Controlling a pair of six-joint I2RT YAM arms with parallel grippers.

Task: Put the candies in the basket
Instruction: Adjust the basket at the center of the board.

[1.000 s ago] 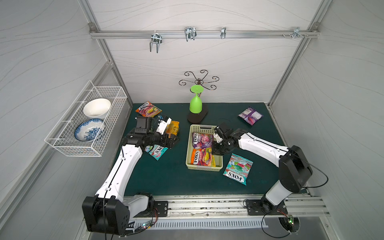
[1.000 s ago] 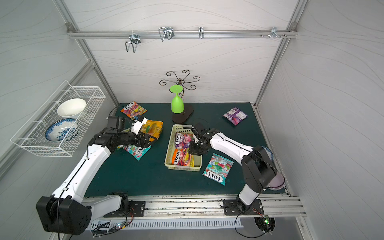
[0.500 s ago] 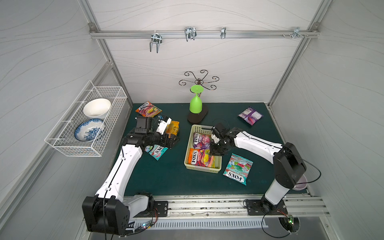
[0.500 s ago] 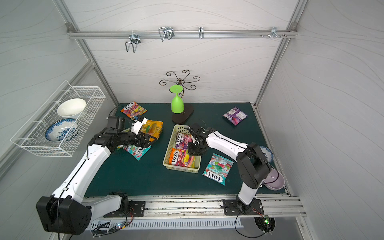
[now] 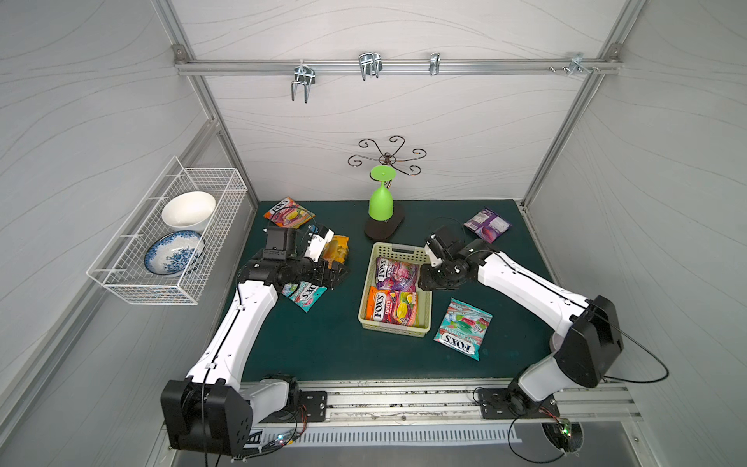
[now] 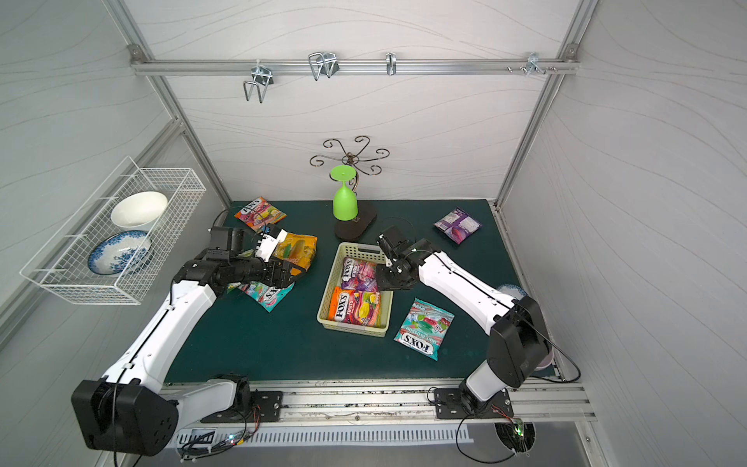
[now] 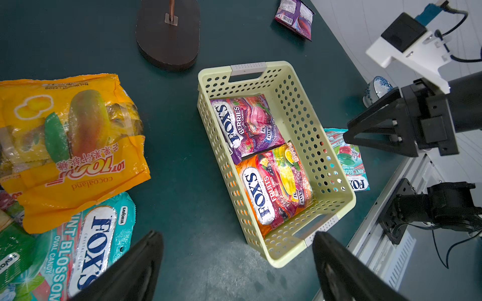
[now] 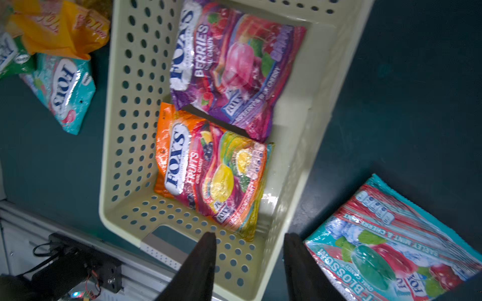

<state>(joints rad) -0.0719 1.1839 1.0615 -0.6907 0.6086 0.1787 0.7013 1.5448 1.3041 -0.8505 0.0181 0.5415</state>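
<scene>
Our right gripper (image 8: 250, 239) hangs with jaws half apart and empty over the pale yellow-green perforated plastic basket (image 8: 130, 104). The orange glossy candy bag (image 8: 208, 177) and purple glossy candy bag (image 8: 234, 65) lie inside it, ahead of the jaws. We judge this placing done. Next we need the teal glossy candy bag (image 8: 391, 247) just beside them. Our left gripper (image 7: 236, 234) gapes wide and empty.

On the green desk (image 6: 283, 343) the pale basket (image 6: 351, 328) holds a purple candy bag (image 6: 359, 274) at its far end and an orange candy bag (image 6: 355, 308) at its near end, with the right arm (image 6: 456, 279) reaching over its right rim, its jaws too dark to read from here. A teal mint bag (image 6: 424, 328) lies just right of the basket, and a small purple bag (image 6: 457, 225) lies well apart at the far right. On the left, the left arm (image 6: 242, 273) hangs above a second teal bag (image 6: 267, 294), beside a yellow bag (image 6: 297, 250), with a striped orange bag (image 6: 260, 212) farther back.
</scene>
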